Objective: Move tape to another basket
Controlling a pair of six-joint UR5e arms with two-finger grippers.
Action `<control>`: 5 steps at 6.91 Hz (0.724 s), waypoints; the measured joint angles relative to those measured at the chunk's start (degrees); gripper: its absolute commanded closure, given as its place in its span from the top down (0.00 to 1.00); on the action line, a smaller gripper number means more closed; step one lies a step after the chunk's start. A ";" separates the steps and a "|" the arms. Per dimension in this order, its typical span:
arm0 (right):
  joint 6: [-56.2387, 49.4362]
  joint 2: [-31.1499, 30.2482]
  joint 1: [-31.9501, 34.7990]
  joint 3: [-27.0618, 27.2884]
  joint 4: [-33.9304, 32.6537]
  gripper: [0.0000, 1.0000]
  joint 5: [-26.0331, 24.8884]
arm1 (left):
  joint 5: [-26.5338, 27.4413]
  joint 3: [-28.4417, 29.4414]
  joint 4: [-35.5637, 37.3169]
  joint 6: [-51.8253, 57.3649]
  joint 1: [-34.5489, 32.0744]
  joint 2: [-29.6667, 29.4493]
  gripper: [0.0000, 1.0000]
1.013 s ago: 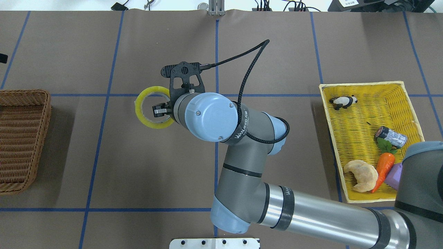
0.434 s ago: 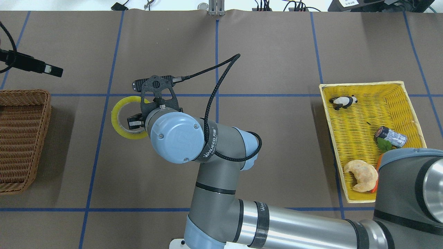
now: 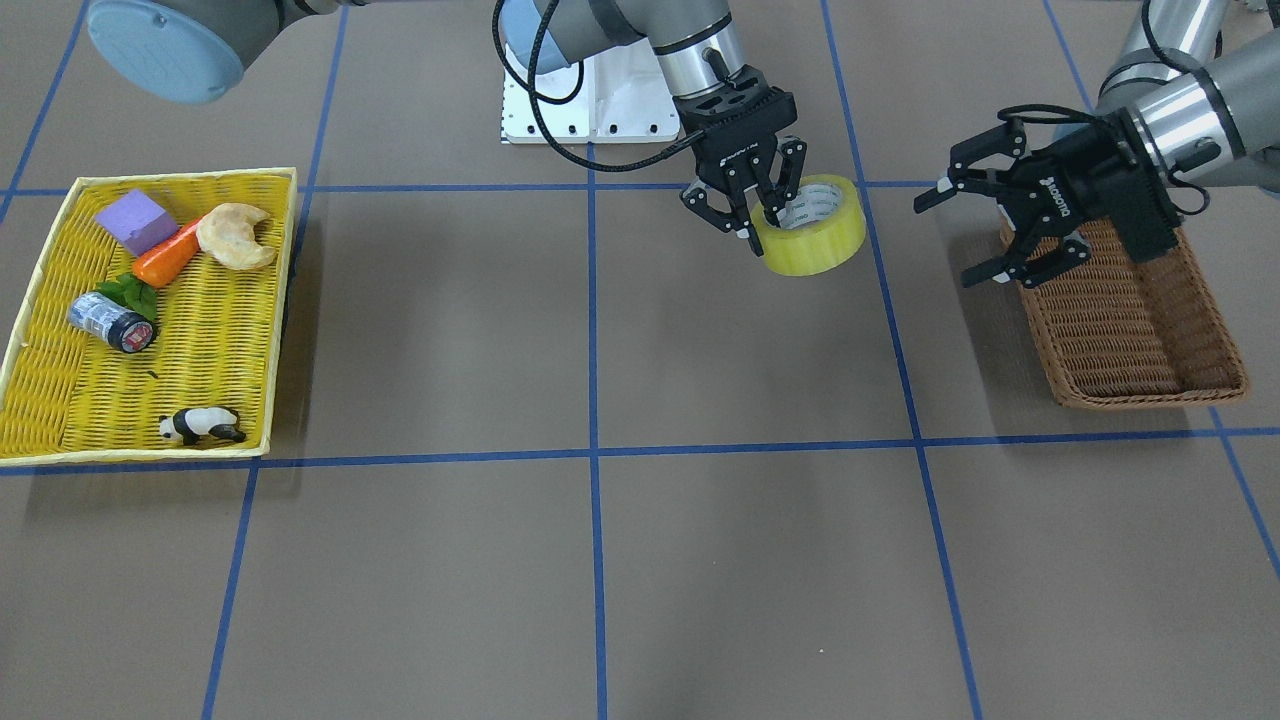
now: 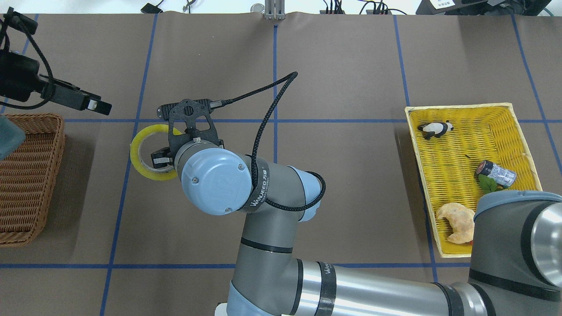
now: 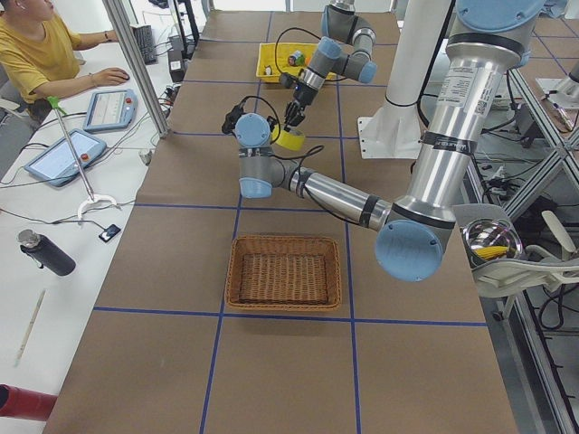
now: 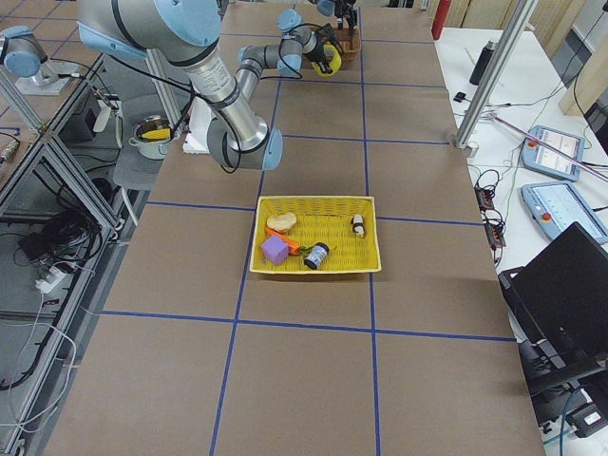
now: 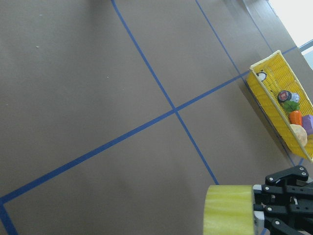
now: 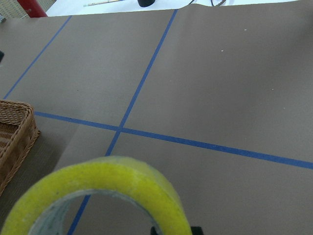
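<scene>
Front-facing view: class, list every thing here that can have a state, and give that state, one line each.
tape, held above the table by its wall
right tool, shut on the tape, one finger inside the core
left tool, open, holding nothing
basket, upright, tape not in it
can, lying on its side in the yellow tray
panda, lying in the tray

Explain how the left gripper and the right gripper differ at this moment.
The right gripper has its fingers shut on the wall of the tape; the left gripper is open and holds nothing. The right gripper points down at the table; the left gripper also slants down, its fingers toward the tape. Both are black and two-fingered.
</scene>
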 measured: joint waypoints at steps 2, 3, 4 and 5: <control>0.00 0.09 -0.52 -0.22 2.32 0.00 -0.11 | -0.05 -0.27 -2.08 -0.85 2.04 -0.52 0.98; 0.00 0.13 -0.69 -0.24 2.61 0.00 -0.60 | -0.06 -0.37 -3.33 -2.20 3.00 -0.57 0.98; 0.00 0.20 -0.84 -0.22 2.76 0.00 -1.38 | -0.02 -0.35 -5.38 -4.92 3.93 -0.59 0.98; 0.00 0.18 -0.94 -0.19 3.64 0.00 -1.77 | 0.05 -0.25 -7.24 -7.09 4.59 -0.59 0.97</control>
